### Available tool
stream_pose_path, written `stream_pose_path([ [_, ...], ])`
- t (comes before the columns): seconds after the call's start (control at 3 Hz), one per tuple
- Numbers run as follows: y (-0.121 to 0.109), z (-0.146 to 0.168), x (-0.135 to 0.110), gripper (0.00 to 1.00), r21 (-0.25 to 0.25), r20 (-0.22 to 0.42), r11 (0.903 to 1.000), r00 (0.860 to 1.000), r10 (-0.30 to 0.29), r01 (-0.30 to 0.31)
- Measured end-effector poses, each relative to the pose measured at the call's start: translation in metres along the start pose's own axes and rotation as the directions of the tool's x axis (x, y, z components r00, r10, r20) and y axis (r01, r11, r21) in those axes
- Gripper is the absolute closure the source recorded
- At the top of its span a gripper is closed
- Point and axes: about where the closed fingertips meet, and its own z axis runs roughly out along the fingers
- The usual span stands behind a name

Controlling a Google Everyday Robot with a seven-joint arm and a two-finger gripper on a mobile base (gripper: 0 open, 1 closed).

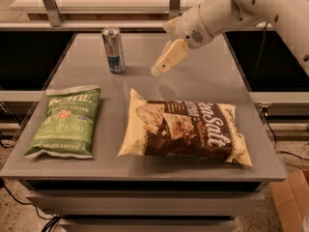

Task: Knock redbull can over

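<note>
The redbull can (pixel 113 50) stands upright at the back left of the grey table (pixel 203 83), slim, silver and blue with a silver top. My gripper (pixel 161 67) hangs from the white arm that reaches in from the upper right. It points down and left, a little above the table top, to the right of the can with a gap between them. It holds nothing.
A green jalapeno chip bag (pixel 67 122) lies flat at the front left. A large brown and cream chip bag (pixel 186 127) lies flat at the front middle and right. A cardboard box (pixel 292 199) stands on the floor at the right.
</note>
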Motion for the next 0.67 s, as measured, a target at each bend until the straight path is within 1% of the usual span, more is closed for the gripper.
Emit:
stream_pose_path([
  [0.33,-0.011,0.014,-0.006,0.00,0.046,0.040,0.9988,0.999,0.013,-0.015],
  [0.67,-0.015,0.030,-0.015,0.00,0.062,0.063,0.9974,0.997,0.033,-0.037],
])
